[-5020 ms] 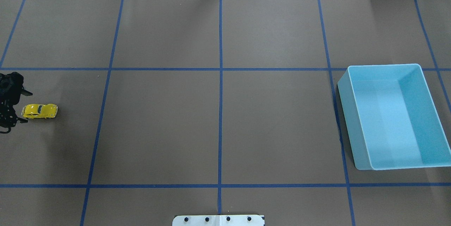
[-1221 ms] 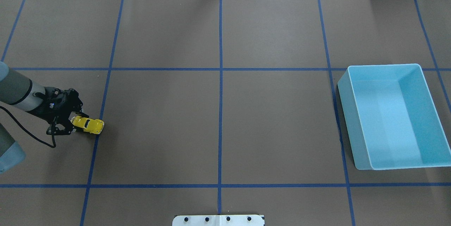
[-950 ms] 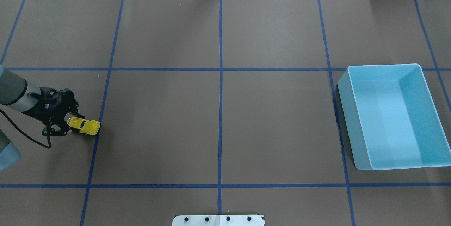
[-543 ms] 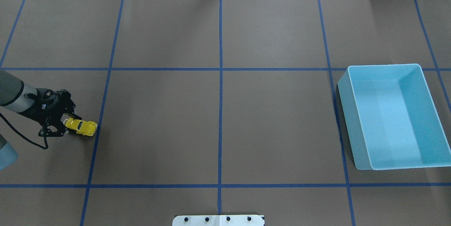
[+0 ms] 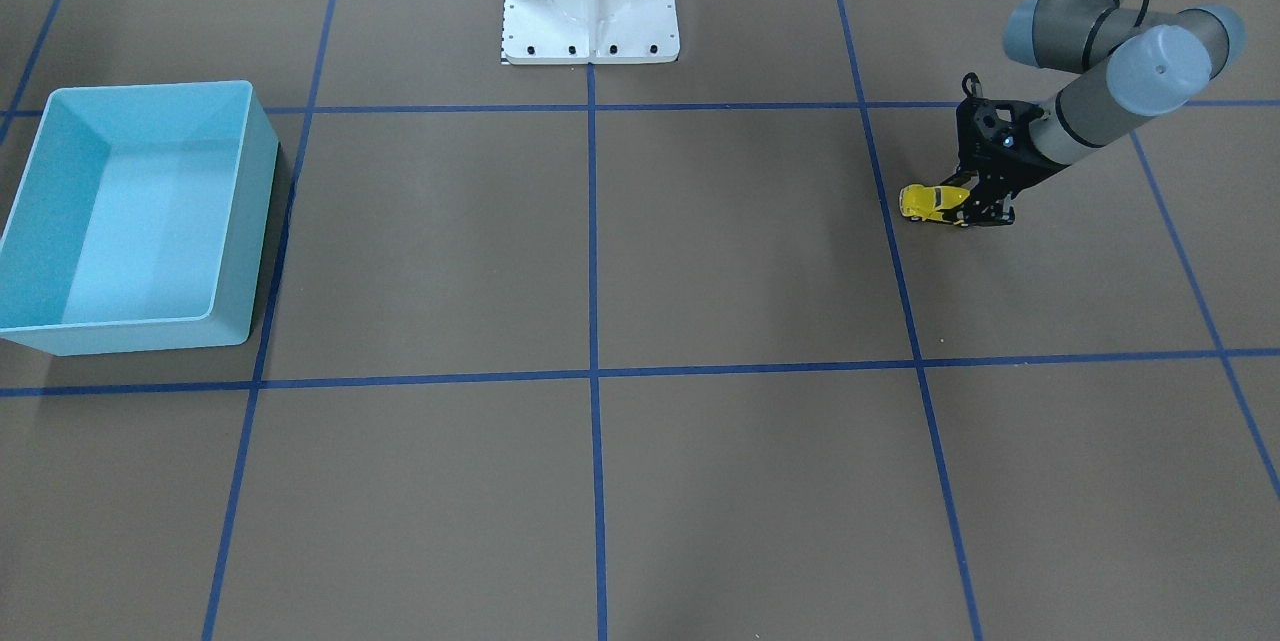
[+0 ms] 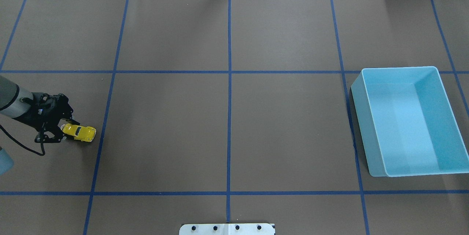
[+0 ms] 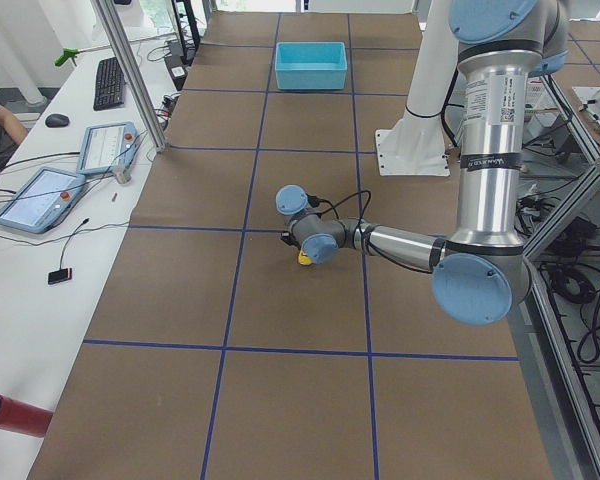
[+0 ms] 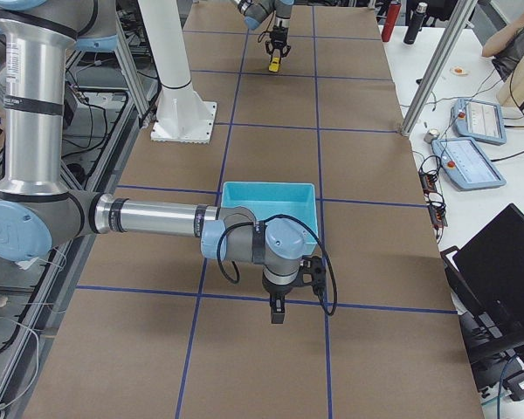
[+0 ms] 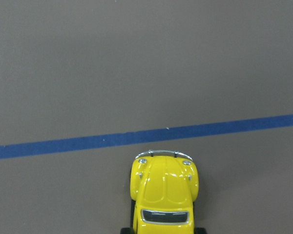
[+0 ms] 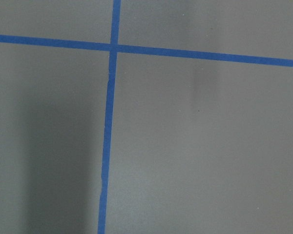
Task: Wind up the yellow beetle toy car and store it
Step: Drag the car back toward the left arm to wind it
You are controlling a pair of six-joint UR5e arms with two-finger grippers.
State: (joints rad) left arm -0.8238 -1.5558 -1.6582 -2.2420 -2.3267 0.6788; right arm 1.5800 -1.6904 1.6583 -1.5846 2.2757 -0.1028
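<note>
The yellow beetle toy car (image 6: 79, 133) sits on the brown table cover at the left, just left of a blue tape line. My left gripper (image 6: 67, 131) is shut on its rear end, and the nose points right towards the line. The car also shows in the front view (image 5: 923, 202) and, nose away from the camera, in the left wrist view (image 9: 164, 187). The light blue bin (image 6: 363, 128) stands far off at the right. My right gripper (image 8: 277, 314) shows only in the exterior right view, beside the bin (image 8: 267, 188); I cannot tell whether it is open or shut.
Blue tape lines divide the brown cover into squares. The robot's white base (image 5: 590, 1) stands at the middle of the robot's side. Operator tablets and a keyboard lie on a side table (image 7: 50, 190) beyond the far edge.
Five seconds ago the car lay free beside the open left gripper at the far left. Over the last second the gripper, shut on the car, has drawn it steadily back to the left.
</note>
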